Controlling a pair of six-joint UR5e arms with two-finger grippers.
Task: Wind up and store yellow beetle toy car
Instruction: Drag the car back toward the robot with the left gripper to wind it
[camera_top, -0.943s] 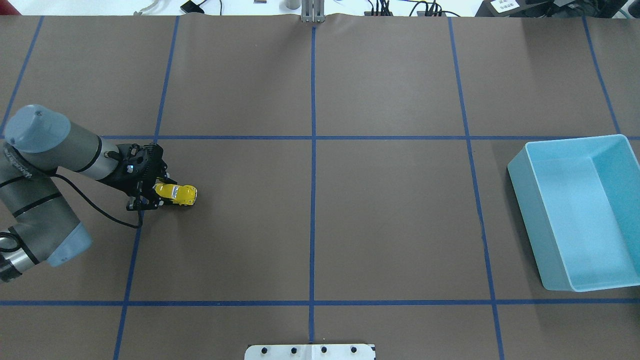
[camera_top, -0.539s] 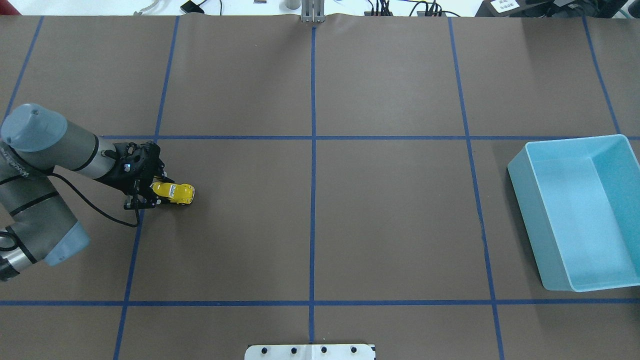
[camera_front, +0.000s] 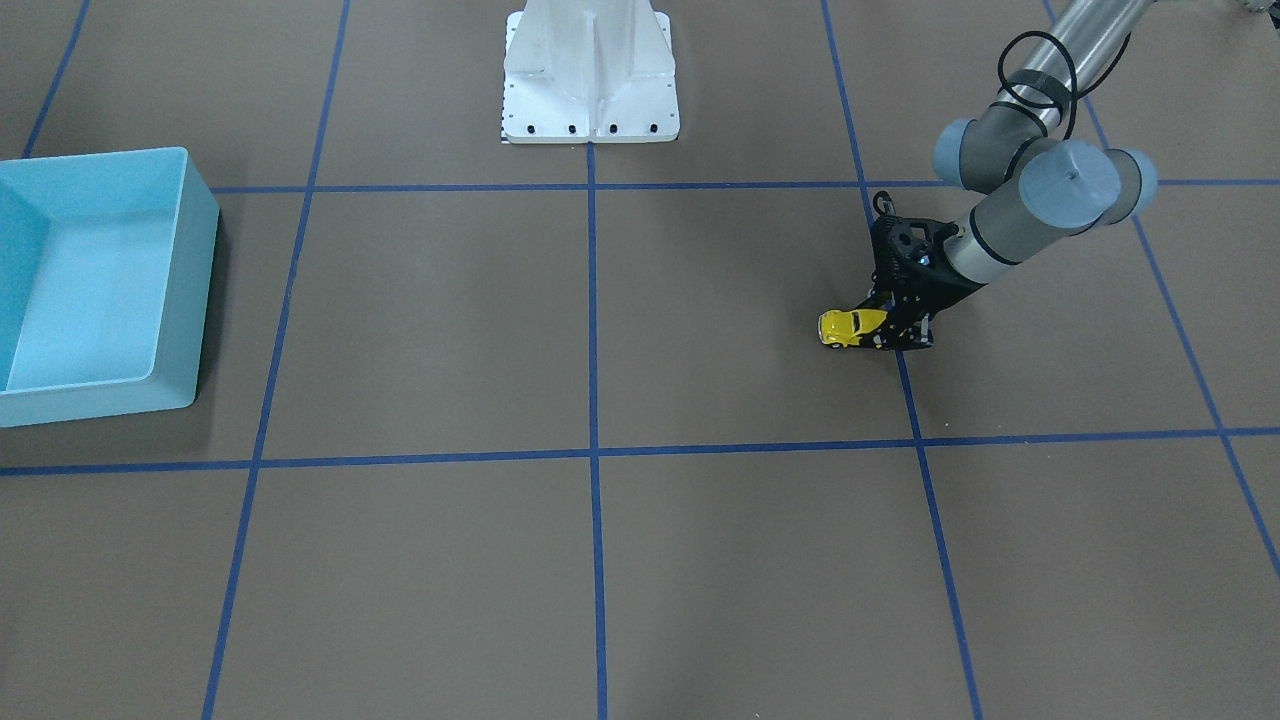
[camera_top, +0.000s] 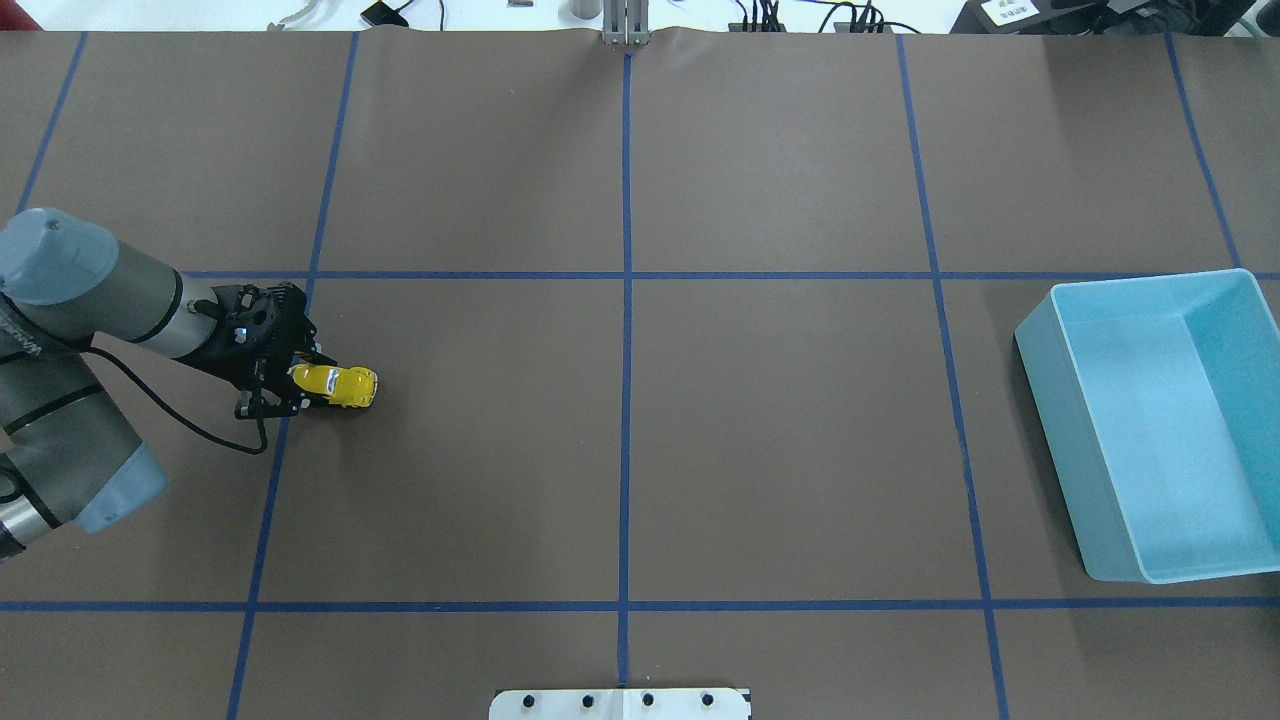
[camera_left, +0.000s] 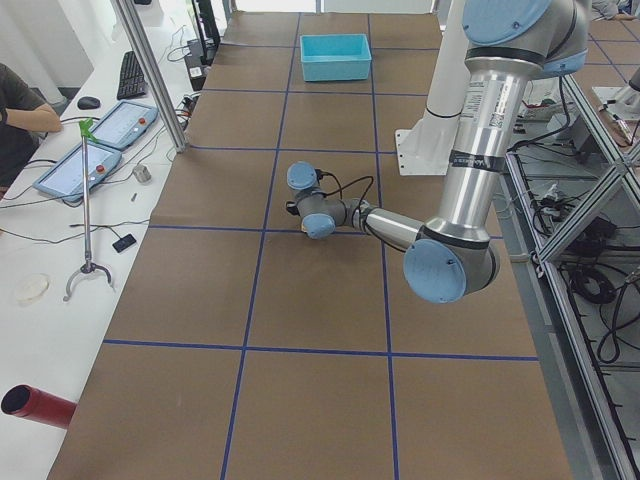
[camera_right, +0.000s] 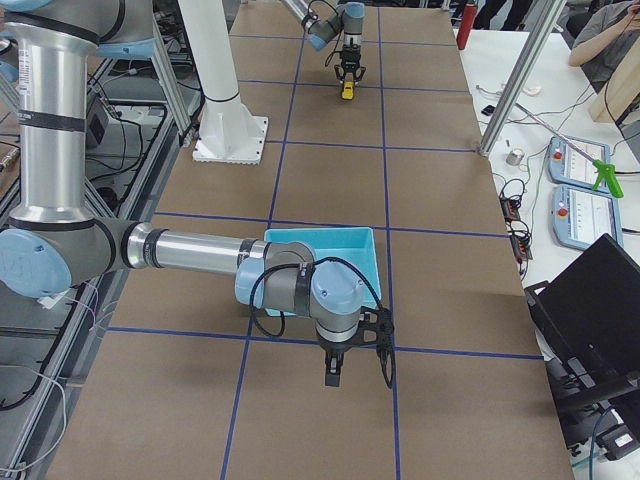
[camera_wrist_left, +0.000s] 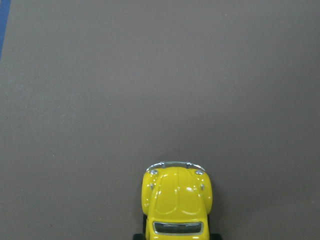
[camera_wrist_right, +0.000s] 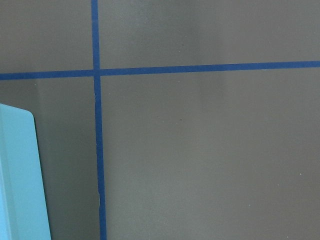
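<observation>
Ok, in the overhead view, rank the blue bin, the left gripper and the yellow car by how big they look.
1. light blue bin, by far the largest.
2. left gripper, the black assembly at the arm's end.
3. yellow beetle toy car, the smallest, held between the gripper's fingers.

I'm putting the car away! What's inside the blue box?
Only the light blue bin's bare floor and walls show; a floor strip behind its side wall is hidden. The yellow beetle toy car is in the left claw.

Silver-grey tubes and pale blue rounded joint caps (camera_top: 45, 245) make up the left arm (camera_top: 130, 300); its gripper (camera_top: 300, 386) is black and skeletal, and a thin black cable (camera_top: 255, 450) loops out just behind it.
</observation>
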